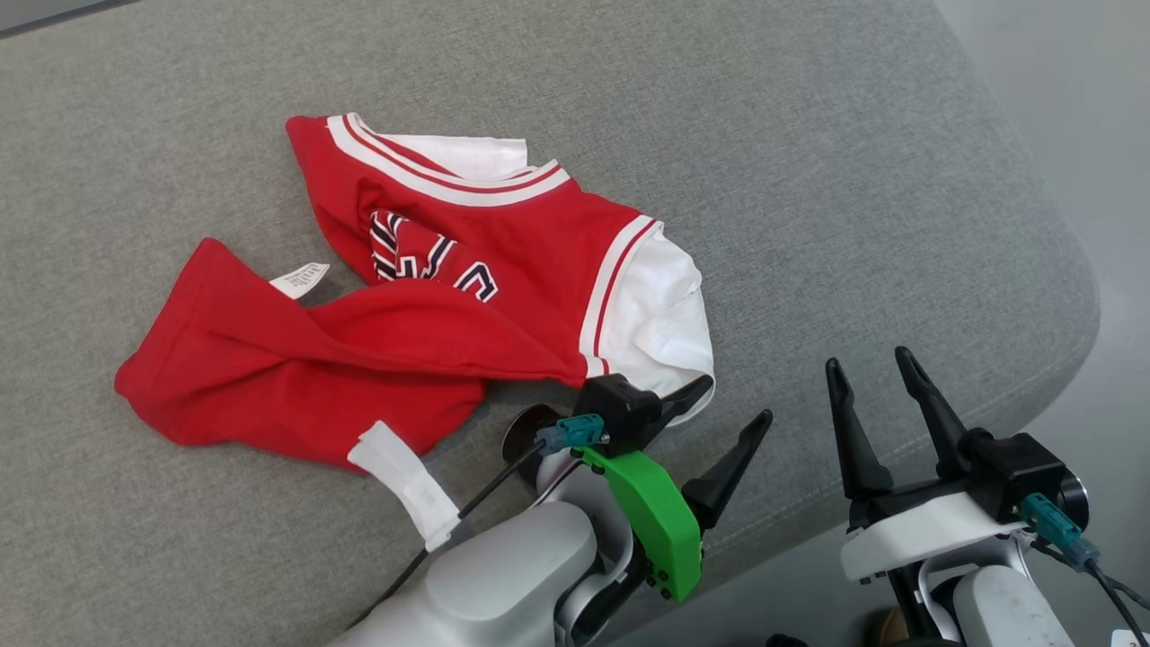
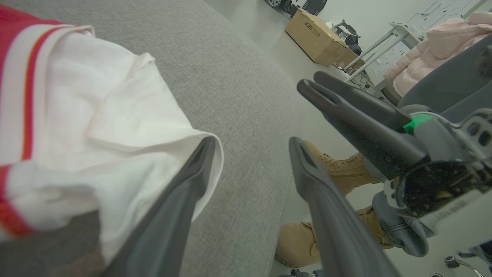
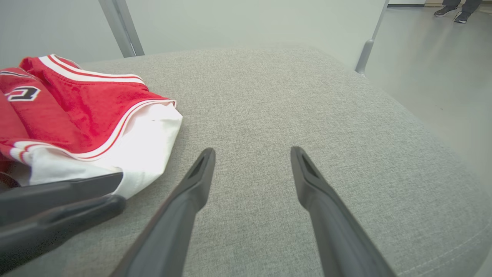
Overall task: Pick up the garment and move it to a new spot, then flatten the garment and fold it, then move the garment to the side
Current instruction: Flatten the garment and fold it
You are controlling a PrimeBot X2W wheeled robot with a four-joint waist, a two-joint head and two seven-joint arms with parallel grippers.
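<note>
Hovering the left pincer point(image 1: 736, 399), spread wide, at the white sleeve point(image 1: 656, 314) of the garment point(image 1: 503, 270) (crumpled on the counter point(image 1: 809, 180), stretching away leftward); holding the right pincer point(image 1: 867, 359) wide too, farther off

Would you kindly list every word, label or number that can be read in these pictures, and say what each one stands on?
"C": the one clear letter of the navy-and-white lettering on the red garment; the other letters are creased and cannot be read.
Care tag on the garment: print too small to read.
Cardboard box on the floor: dark print, too blurred to read.
</note>
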